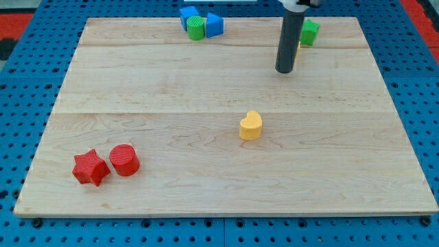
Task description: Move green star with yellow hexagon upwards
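Note:
The green star (311, 31) lies near the top edge of the board, right of centre, partly hidden behind my rod. A thin sliver of yellow (299, 48) shows at the rod's right edge just below the star; its shape cannot be made out. My tip (285, 71) rests on the board just below and left of the green star, a short way from it. The rod rises from the tip to the view's top.
A yellow heart (251, 125) sits near the board's middle, below my tip. A green cylinder (197, 28) with two blue blocks (214, 24) clusters at the top centre. A red star (90, 168) and a red cylinder (124, 160) lie at the bottom left.

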